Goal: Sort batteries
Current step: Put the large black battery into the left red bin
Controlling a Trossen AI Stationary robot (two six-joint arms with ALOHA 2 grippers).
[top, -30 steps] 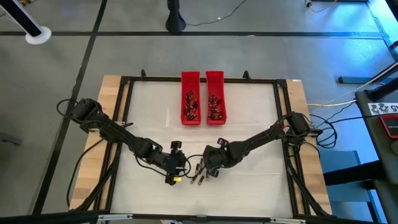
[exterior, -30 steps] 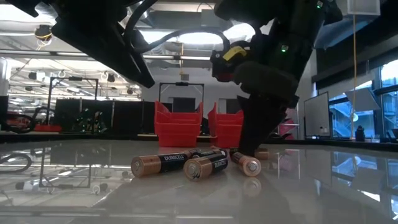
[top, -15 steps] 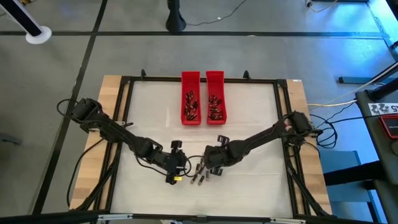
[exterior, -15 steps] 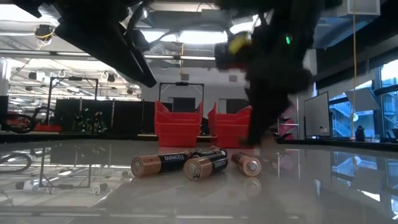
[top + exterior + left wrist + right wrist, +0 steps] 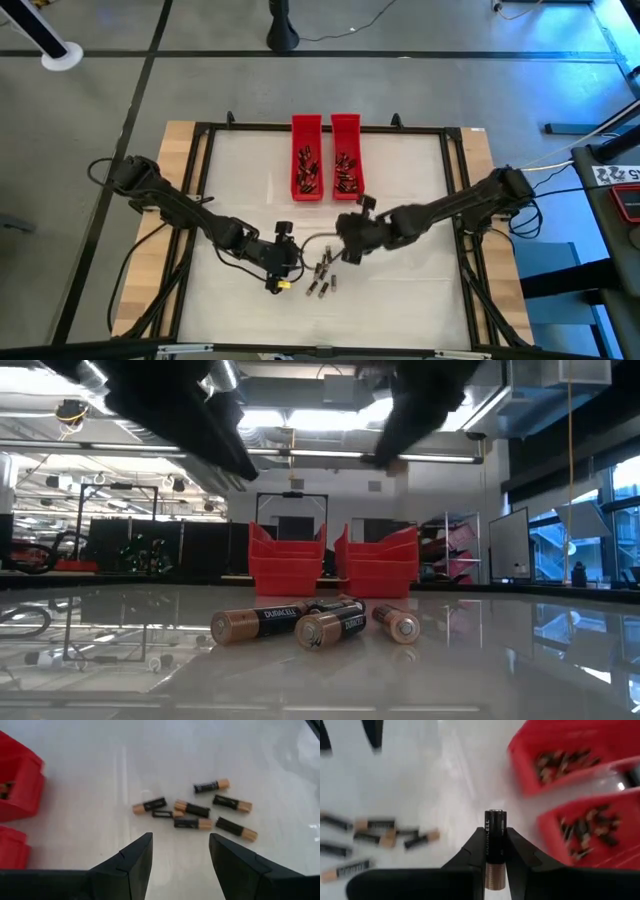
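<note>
Right gripper (image 5: 495,851) clamped on one battery (image 5: 494,827), raised above the table (image 5: 420,180) on the way to the trays (image 5: 326,160).

The battery stands lengthwise between the right fingers (image 5: 520,851), its dark end jutting ahead and its coppery end back between them. Ahead of this gripper lie the two red trays, each already holding batteries; behind and below it a loose cluster (image 5: 325,280) rests on the table. The left gripper (image 5: 181,851) hovers just beside that cluster, fingers apart and empty. Risks, as judged: with so much of the cell projecting, a knock on a tray wall could twist it loose; releasing too high could bounce it out or into the wrong tray.
</note>
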